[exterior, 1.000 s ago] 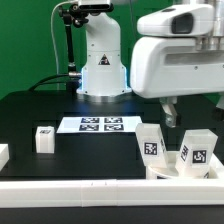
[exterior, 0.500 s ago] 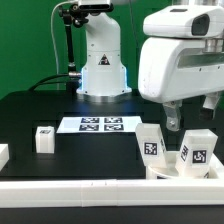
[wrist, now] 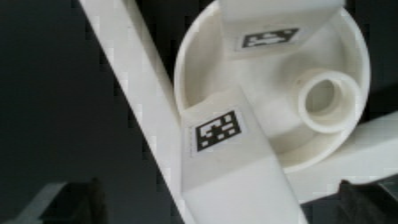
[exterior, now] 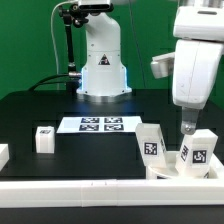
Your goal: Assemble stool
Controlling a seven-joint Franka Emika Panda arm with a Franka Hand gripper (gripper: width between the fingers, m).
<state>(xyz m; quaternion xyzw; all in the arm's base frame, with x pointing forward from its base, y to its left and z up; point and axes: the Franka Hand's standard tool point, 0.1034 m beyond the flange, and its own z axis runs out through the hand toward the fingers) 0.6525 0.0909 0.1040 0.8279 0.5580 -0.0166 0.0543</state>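
Three blocky white legs show in the exterior view, each with a black-and-white tag. One leg [exterior: 43, 138] stands alone toward that view's left, well apart from the others. A second leg [exterior: 150, 143] and a third leg [exterior: 197, 150] stand near each other at the right, both close behind the long white rail [exterior: 90, 190] that runs along the front edge of the black bench [exterior: 30, 115]. The marker board [exterior: 100, 124] lies flat between the lone leg and the pair, in front of the arm's base [exterior: 102, 62]. The pincer [exterior: 189, 127] hangs just above the third leg, pointing down, its jaws spread wide and holding nothing. The wrist view looks down on the round seat [wrist: 267, 75], so the seat lies below the pincer. It is a thick white disc carrying a tag [wrist: 267, 40] and a raised round socket [wrist: 326, 102]. A long tagged white piece [wrist: 169, 110] crosses in front of the disc's edge; whether it touches the disc cannot be told. Two dark, blurred fingertips [wrist: 68, 203] sit far apart in that view, with the white piece between them and, as far as can be seen, clear of both.
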